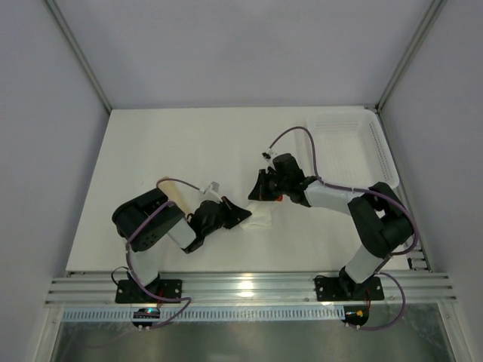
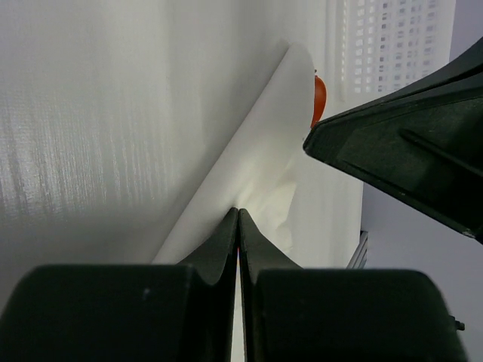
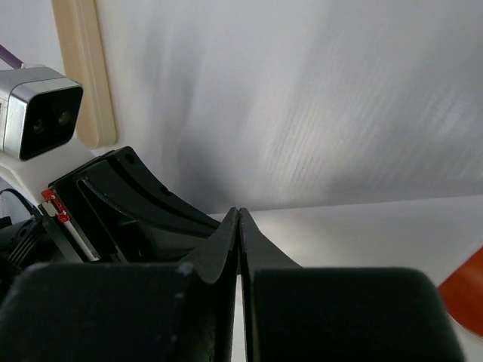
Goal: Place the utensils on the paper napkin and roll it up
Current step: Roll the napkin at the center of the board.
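Observation:
The white paper napkin [image 1: 260, 219] lies crumpled between my two grippers at the table's middle front. My left gripper [image 1: 240, 215] is shut, its tips at the napkin's creased left edge [image 2: 256, 162]. My right gripper [image 1: 256, 196] is shut, with the napkin's edge [image 3: 362, 234] meeting its tips. The brown-orange utensil [image 1: 279, 199] lies by the right gripper at the napkin's far side; it also shows in the left wrist view [image 2: 319, 98] and in the right wrist view [image 3: 466, 296]. The pale tan stick [image 1: 176, 195] lies on the table beside the left arm, off the napkin, and shows in the right wrist view [image 3: 83, 75].
A white mesh basket [image 1: 349, 143] stands at the back right, also in the left wrist view [image 2: 392, 41]. Purple cables [image 1: 302, 136] loop over the arms. The table's front rail [image 1: 241, 286] runs along the near edge.

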`<state>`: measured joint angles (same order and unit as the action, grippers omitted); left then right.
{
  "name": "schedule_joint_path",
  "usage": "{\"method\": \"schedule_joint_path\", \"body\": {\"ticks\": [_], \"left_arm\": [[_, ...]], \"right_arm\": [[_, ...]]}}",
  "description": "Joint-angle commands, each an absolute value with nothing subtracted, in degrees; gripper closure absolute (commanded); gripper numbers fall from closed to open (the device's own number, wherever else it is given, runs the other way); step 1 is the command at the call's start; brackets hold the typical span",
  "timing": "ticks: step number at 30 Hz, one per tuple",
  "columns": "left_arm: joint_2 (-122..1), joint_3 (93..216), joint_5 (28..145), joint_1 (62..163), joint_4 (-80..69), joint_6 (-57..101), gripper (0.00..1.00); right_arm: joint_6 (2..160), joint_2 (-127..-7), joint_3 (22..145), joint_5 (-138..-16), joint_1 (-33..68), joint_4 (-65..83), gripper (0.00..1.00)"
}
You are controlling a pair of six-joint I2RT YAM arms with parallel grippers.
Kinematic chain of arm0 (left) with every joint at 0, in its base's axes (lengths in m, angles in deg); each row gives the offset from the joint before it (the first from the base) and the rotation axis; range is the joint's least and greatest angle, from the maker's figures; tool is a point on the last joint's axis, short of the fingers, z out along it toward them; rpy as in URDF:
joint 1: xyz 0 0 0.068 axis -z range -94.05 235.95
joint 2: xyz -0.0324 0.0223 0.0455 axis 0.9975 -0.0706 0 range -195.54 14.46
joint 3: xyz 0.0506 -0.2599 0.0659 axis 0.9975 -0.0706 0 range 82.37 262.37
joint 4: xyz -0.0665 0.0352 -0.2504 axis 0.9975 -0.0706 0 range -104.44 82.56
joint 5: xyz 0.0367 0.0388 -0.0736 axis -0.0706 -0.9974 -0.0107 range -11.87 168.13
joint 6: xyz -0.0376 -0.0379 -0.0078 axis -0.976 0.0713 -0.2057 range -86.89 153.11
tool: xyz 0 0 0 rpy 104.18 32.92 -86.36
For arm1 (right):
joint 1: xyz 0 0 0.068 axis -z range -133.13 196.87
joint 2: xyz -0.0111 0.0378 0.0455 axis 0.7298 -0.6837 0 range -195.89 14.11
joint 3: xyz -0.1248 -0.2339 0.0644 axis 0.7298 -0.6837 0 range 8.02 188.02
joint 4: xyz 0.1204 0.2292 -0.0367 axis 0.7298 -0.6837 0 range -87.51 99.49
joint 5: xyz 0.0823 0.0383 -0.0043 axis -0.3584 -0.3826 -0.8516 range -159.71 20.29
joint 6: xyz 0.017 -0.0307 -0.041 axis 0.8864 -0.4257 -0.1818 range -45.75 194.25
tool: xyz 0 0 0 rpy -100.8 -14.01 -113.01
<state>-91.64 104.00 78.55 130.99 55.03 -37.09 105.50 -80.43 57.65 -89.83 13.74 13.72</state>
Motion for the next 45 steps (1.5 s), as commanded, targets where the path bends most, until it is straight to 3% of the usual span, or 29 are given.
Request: {"method": "schedule_joint_path", "body": {"ticks": [1, 26, 41, 45], "left_arm": [[-94.26, 101.7, 76.46, 131.65, 39.05, -34.39, 1.0], [-93.99, 100.91, 75.84, 131.57, 38.52, -34.39, 1.0], [-96.19, 100.91, 76.19, 131.57, 40.19, -34.48, 1.0], [-96.63, 100.91, 76.19, 131.57, 40.46, -34.57, 1.0]], "right_arm": [[108.26, -82.04, 56.98, -94.23, 14.08, 22.93, 0.96], [108.35, -89.95, 53.9, -85.62, 19.62, 20.57, 0.96], [104.31, -83.89, 56.18, -70.07, 20.15, 9.84, 0.96], [104.13, -80.99, 55.84, -70.84, 20.15, 8.17, 0.97]]}}
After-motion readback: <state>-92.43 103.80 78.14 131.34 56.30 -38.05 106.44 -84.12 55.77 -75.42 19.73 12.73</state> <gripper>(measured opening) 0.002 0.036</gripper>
